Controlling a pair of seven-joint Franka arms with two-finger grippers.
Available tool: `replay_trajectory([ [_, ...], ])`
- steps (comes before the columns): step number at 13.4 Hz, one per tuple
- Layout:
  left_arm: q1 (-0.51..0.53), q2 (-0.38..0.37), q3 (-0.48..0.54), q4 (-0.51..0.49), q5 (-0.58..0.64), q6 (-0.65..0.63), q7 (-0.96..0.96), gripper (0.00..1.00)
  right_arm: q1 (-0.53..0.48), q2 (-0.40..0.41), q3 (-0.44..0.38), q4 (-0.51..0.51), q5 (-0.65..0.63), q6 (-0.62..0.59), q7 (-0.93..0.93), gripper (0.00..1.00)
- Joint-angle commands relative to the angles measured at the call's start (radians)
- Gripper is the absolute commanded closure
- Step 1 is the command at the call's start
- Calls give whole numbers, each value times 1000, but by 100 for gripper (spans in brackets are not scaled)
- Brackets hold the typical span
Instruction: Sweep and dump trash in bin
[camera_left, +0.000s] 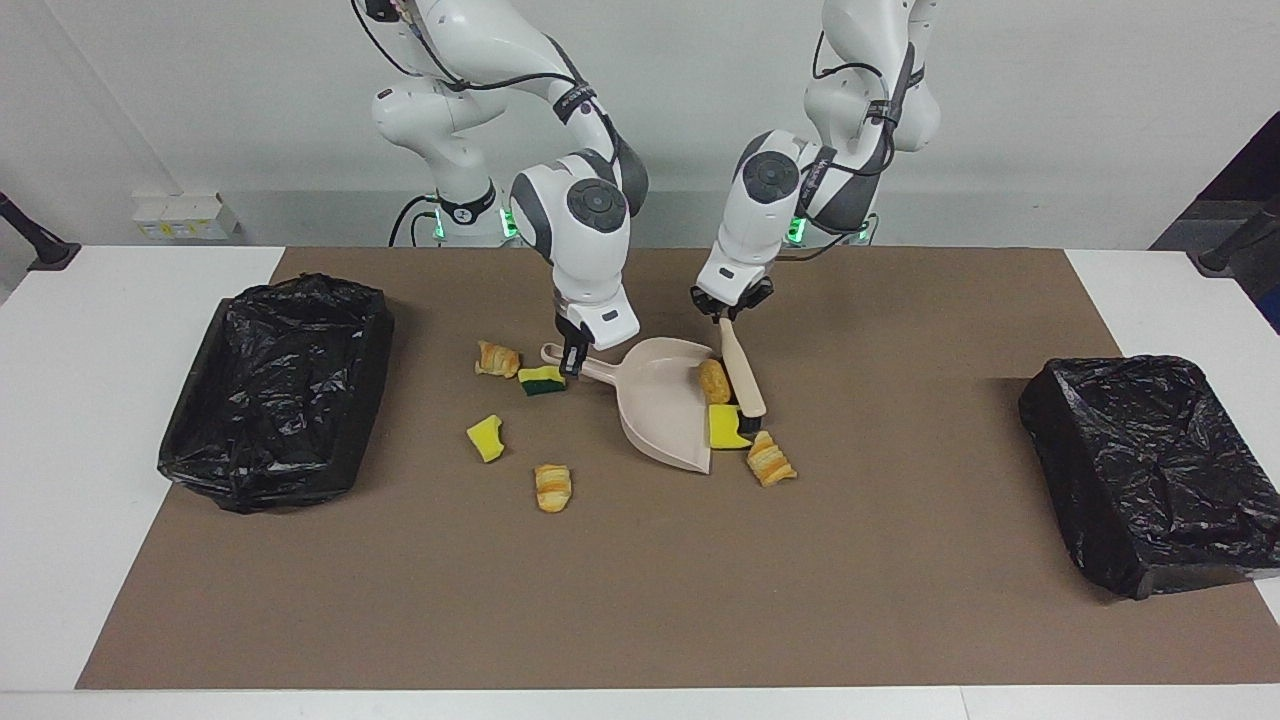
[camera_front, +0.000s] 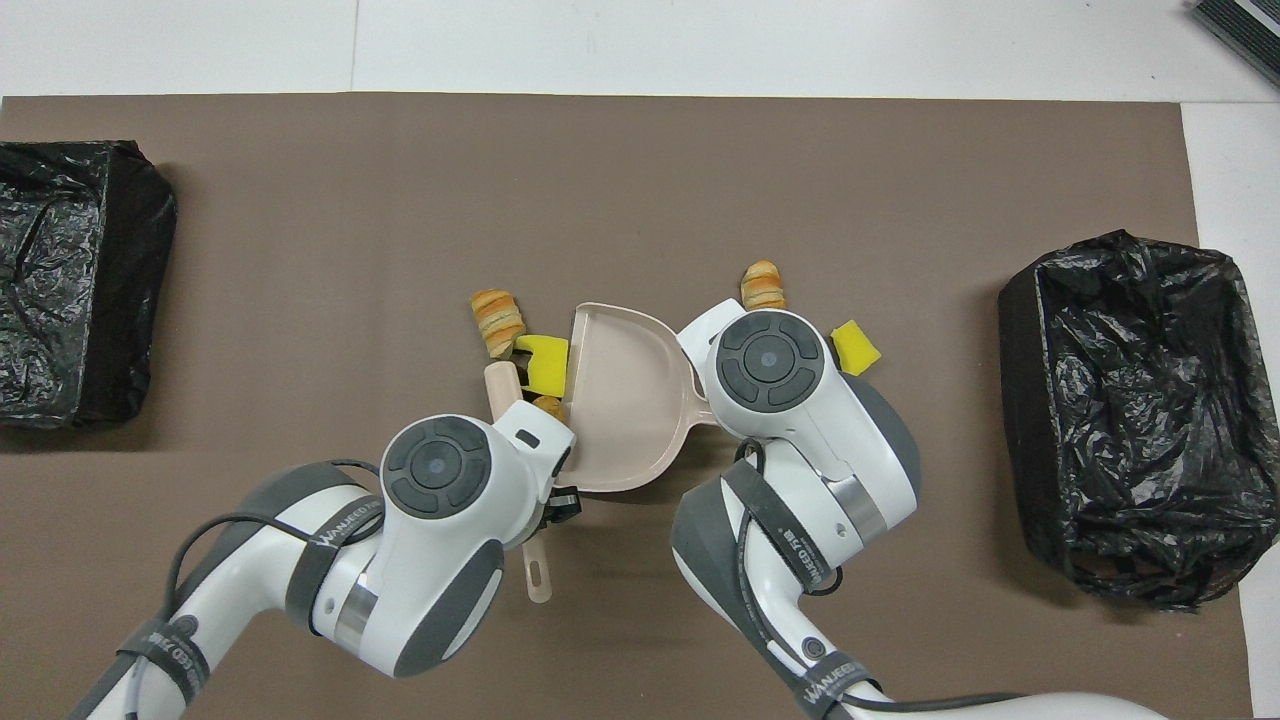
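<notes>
My right gripper (camera_left: 572, 362) is shut on the handle of the beige dustpan (camera_left: 665, 400), which rests on the mat with its mouth toward the left arm's end. My left gripper (camera_left: 722, 312) is shut on the beige brush (camera_left: 742, 378), whose bristles are down at the pan's mouth. A brown pastry (camera_left: 714, 380) lies at the lip, and a yellow sponge (camera_left: 727, 427) sits on the lip. A striped croissant (camera_left: 770, 462) stays outside on the mat. Several more trash pieces lie beside the handle: pastry (camera_left: 497, 358), green-faced sponge (camera_left: 542, 380), yellow sponge (camera_left: 486, 437), croissant (camera_left: 552, 487).
A black bag-lined bin (camera_left: 275, 390) stands at the right arm's end of the brown mat, another bin (camera_left: 1150, 470) at the left arm's end. In the overhead view both wrists cover their grippers and part of the dustpan (camera_front: 620, 400).
</notes>
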Motion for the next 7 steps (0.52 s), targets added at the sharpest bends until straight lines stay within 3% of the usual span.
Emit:
replay_trajectory([
  [1,-73,44,17,101,-17,-6,-5,100,-13,-27,7,-34,-17,28,-28,100],
  [5,-58,-8,35,124,-6,-67,44,100,-13,-27,7,-34,-17,27,-26,100],
  [7,26,-2,46,120,-3,-69,163,100,-13,-27,7,-34,-17,27,-25,100],
])
